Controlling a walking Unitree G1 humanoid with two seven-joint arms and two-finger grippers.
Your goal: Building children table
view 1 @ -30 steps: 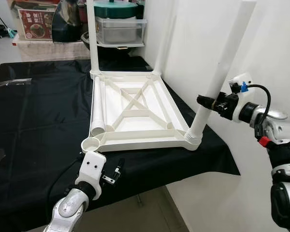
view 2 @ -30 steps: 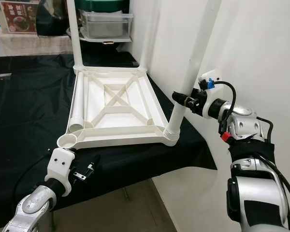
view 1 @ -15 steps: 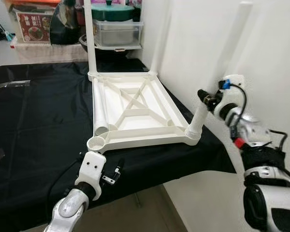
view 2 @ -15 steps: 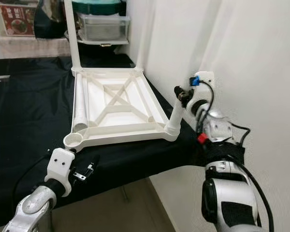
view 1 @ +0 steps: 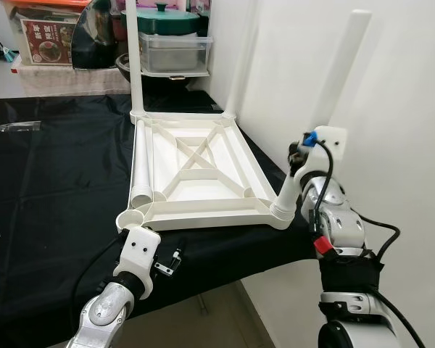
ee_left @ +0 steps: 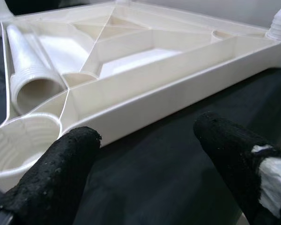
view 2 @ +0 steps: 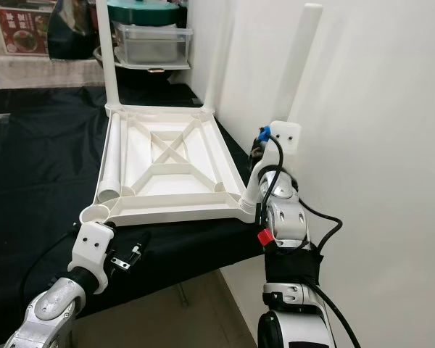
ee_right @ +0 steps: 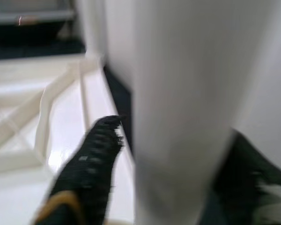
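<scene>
Left eye view showed an upturned white plastic tabletop (view 1: pixel 196 170) on a black-clothed table (view 1: pixel 51 188). At its near right corner a tall white leg tube (view 1: pixel 332 87) stood tilted, the right gripper (view 1: pixel 297 156) open around it. The left gripper (ee_left: pixel 145 159), fingers spread, sat nearest the empty round socket (view 1: pixel 130 218) and the loose white tube (view 1: pixel 141 163).

Your robot's silver arms end in white wrist housings; black cables loop along both. The right arm (view 1: pixel 336 217) bears red and blue tags, and rough black fingers (ee_left: pixel 56 176) show white patches.
</scene>
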